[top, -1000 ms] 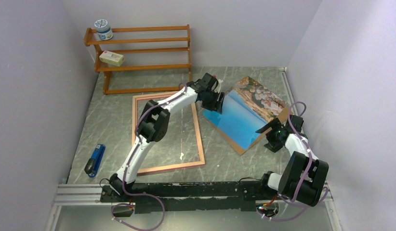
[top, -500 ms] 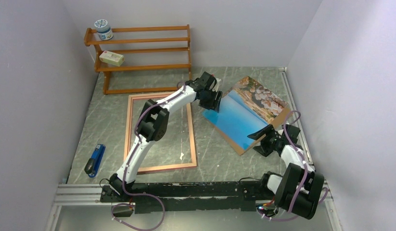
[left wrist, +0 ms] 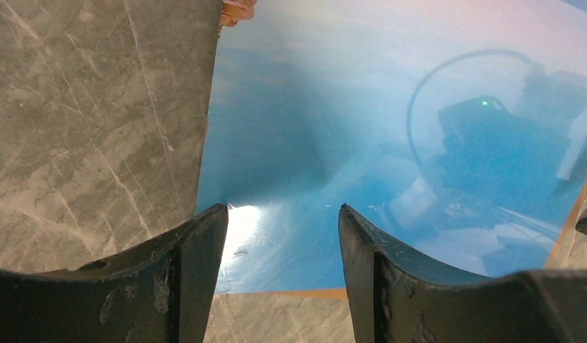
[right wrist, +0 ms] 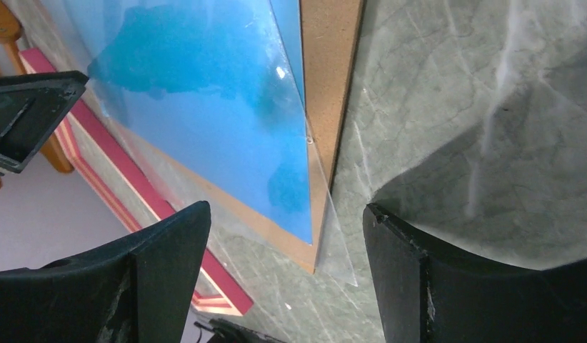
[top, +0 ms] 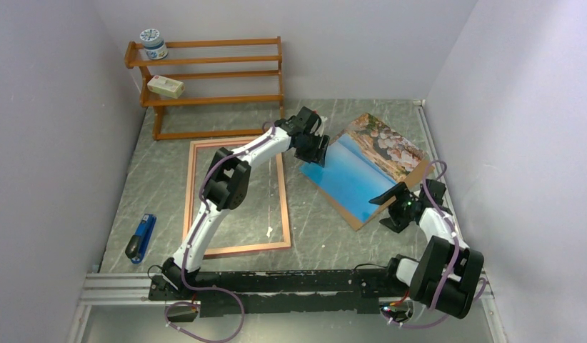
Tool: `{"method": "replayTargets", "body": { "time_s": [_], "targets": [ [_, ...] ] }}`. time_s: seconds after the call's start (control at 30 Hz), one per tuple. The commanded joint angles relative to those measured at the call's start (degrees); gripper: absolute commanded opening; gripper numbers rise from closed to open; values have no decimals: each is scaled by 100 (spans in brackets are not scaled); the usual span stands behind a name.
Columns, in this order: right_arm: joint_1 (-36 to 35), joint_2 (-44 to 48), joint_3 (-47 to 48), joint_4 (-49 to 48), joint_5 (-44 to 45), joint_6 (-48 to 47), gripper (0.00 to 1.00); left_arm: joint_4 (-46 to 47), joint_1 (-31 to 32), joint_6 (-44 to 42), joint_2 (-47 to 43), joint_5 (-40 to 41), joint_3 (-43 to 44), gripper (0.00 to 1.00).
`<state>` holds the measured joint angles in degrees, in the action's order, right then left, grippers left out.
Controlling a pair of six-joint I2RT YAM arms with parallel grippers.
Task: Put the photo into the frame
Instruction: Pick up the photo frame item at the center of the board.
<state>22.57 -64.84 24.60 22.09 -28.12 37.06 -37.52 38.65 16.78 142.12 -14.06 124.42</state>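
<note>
The photo (top: 362, 171), a blue sky and rocky shore print, lies face up on a brown backing sheet (top: 363, 223) at the right of the table. A clear sheet's corner (right wrist: 338, 254) sticks out past that backing. The pink frame (top: 187, 204) lies flat to the left, with bare table inside it. My left gripper (top: 315, 153) hovers open over the photo's left edge (left wrist: 390, 128), its fingers (left wrist: 198, 250) holding nothing. At the photo's near corner (right wrist: 205, 93) my right gripper (top: 392, 207) stands open and empty, and one pink frame bar (right wrist: 119, 161) shows beyond it.
A wooden slatted rack (top: 212, 86) stands at the back left with a jar (top: 153, 43) and a small box (top: 166, 86) on it. A blue stapler (top: 141, 238) lies near the front left. Walls close in on both sides.
The frame has slid a little to the left. My right gripper has shifted left toward the photo's near corner. My left gripper has hardly moved.
</note>
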Motion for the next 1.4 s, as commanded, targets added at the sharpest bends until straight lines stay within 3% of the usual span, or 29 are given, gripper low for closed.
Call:
{"method": "replayTargets", "body": {
  "time_s": [0.0, 0.4, 0.67, 0.87, 1.17, 1.37],
  "targets": [
    [-17, -468, -179, -27, -48, -119, 82, -615, 28, -42, 456, 105, -127, 65],
    [-59, -931, -339, 430, -858, -119, 79, -733, 33, 510, 445, -228, -478, 58],
    [-59, -114, -452, -214, -1763, 529, 67, -769, 36, 865, 343, -444, -898, 53],
    [-59, -14, -646, -972, -2224, 856, 59, -784, 29, 889, 325, -479, -981, 52],
    [-66, -97, -666, -1088, -2244, 494, 49, -827, 14, 878, 350, -486, -953, 52],
    [-94, 76, -883, -2391, -2254, 773, 49, -825, -22, 898, 377, -554, -972, 51]
  ]
}}
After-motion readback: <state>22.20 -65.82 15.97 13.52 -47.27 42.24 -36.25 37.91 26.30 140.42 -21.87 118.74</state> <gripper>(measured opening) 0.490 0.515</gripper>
